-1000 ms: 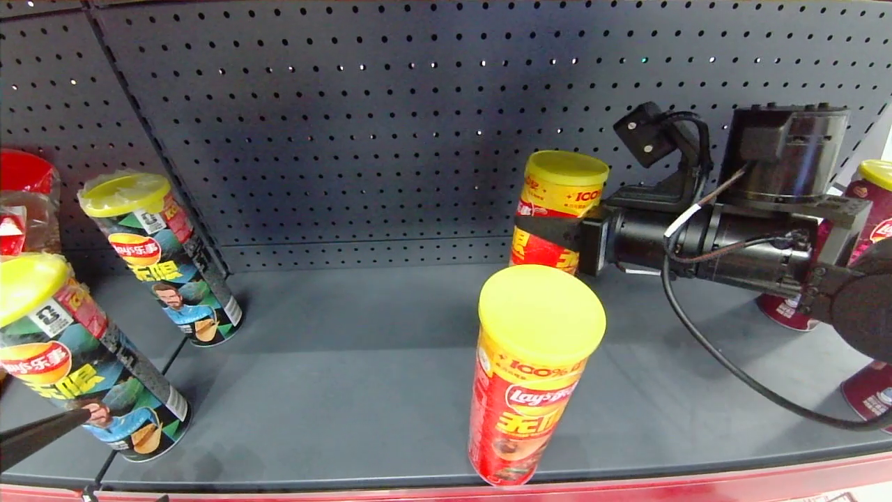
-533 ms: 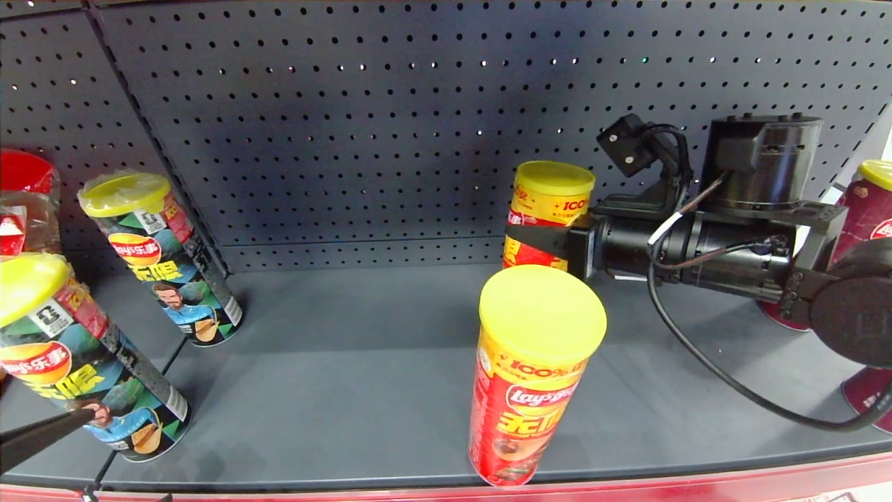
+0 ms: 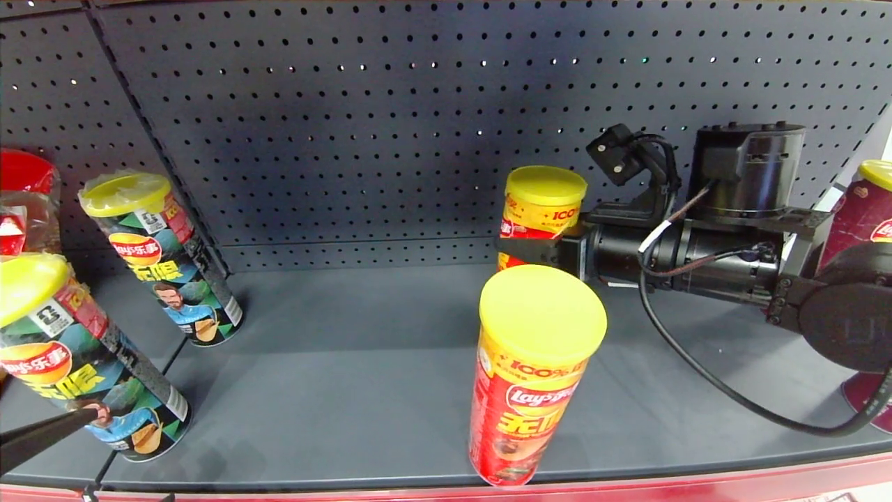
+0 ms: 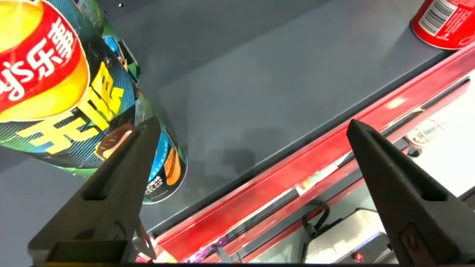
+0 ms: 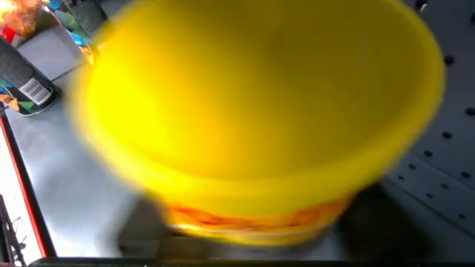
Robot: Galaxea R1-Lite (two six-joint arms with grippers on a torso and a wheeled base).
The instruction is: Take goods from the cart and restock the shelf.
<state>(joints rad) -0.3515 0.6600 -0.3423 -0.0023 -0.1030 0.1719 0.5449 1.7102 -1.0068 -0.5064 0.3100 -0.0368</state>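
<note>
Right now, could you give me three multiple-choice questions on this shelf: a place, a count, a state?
1. The red-and-yellow cardboard tube in the right tool is: A) behind the red yellow-lidded tube at the front B) at the shelf's left end C) lying down
2. Green-and-black tubes with yellow lids at left: A) one B) two C) four
3. The left tool is: A) open B) shut on a tube C) shut on a bottle
Answers: 1A, it is nearer the perforated wall; 2B, two stand there; 3A, its fingers stand wide apart.
</note>
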